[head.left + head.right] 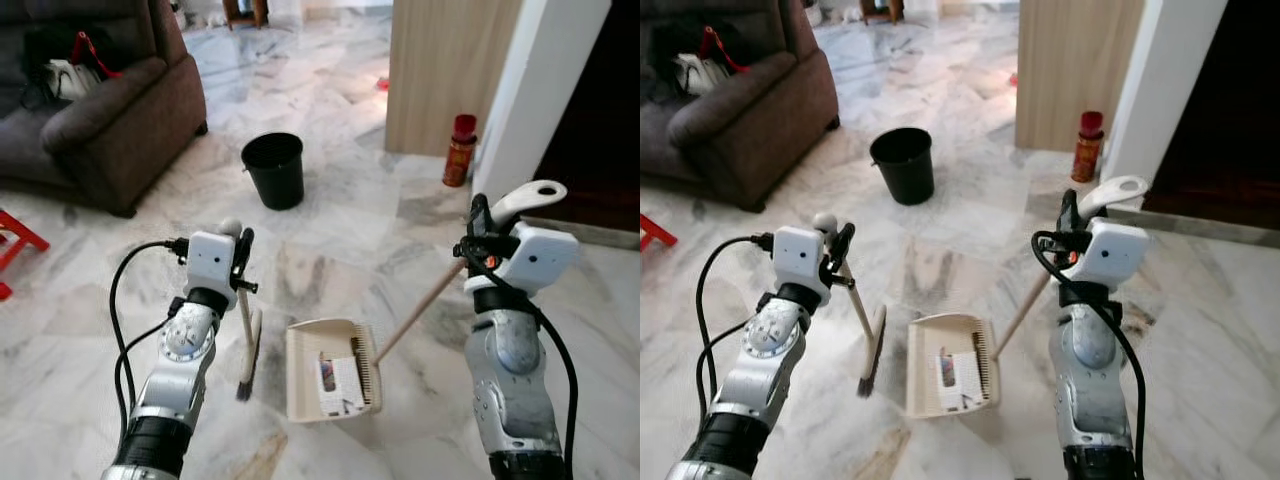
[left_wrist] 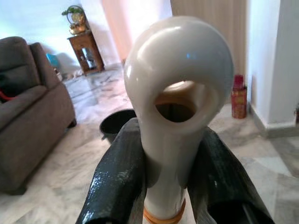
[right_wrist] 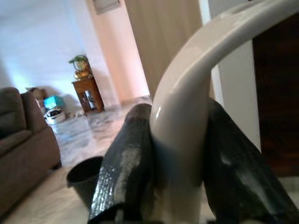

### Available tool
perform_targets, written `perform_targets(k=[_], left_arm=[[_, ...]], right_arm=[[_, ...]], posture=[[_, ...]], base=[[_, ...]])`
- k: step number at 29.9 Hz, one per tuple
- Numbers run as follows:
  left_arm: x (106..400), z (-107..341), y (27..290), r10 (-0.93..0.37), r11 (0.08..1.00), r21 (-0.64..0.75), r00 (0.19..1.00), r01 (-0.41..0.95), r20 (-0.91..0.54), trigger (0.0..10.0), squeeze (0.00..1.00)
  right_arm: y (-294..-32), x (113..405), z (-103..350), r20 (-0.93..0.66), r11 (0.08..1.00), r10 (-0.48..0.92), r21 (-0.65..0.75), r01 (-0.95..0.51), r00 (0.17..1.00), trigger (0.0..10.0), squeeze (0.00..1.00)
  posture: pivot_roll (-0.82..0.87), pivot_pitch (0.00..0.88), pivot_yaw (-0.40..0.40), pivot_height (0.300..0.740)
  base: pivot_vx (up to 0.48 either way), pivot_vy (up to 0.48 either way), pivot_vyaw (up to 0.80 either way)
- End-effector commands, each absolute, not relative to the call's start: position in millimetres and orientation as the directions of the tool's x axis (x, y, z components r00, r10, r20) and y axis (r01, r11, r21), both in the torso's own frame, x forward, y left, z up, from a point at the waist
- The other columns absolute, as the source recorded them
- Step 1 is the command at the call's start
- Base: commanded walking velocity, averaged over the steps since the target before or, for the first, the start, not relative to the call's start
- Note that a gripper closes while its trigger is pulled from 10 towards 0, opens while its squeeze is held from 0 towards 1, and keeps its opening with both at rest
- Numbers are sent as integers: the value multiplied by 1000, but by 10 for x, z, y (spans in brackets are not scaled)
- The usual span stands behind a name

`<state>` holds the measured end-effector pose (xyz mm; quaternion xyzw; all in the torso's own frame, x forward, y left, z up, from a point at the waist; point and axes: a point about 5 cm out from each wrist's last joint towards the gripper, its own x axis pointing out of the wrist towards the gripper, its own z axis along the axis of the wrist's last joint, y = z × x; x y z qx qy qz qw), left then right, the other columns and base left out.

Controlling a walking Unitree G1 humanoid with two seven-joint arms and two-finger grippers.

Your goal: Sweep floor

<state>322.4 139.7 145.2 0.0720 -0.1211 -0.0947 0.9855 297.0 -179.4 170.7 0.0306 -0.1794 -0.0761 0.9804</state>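
The left end effector (image 1: 243, 262) is clamped on the cream handle top of the broom (image 1: 247, 345), whose bristles rest on the marble floor (image 1: 330, 220) just beside the dustpan (image 1: 330, 368). The right end effector (image 1: 478, 232) is clamped on the dustpan's long handle near its looped end. The pan sits flat on the floor, well short of the black bucket (image 1: 274, 168), with a paper scrap (image 1: 328, 375) inside. Both tools look light and stiff; the smooth plastic handles may twist in the grip, so holding high near the loops suits them.
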Motion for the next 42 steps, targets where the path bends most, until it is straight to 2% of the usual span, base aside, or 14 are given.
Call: perform_targets(k=[1, 21, 39, 42], left_arm=[[3234, 1562, 1480, -190, 972, 186, 943, 142, 274, 10000, 0], [3229, 1559, 1466, -200, 970, 190, 940, 151, 277, 10000, 0], [3238, 1562, 1464, -208, 969, 191, 939, 159, 273, 10000, 0], [3239, 1564, 1467, -206, 969, 192, 939, 156, 274, 10000, 0]], right_arm=[[-1717, 2973, 1846, 410, 991, -132, 82, 108, 902, 10000, 0], [-1651, 2983, 1858, 422, 996, -91, 62, 71, 902, 10000, 0], [-1622, 2990, 1856, 422, 997, -72, 60, 51, 904, 10000, 0], [-1606, 2984, 1859, 425, 998, -62, 53, 43, 903, 10000, 0]], posture=[[-13, 77, 110, 740], [-8, 48, 108, 740], [4, 66, 107, 740], [3, 66, 109, 740]], base=[[480, 0, 0], [480, 0, 28], [480, 0, 68], [480, 0, 604]])
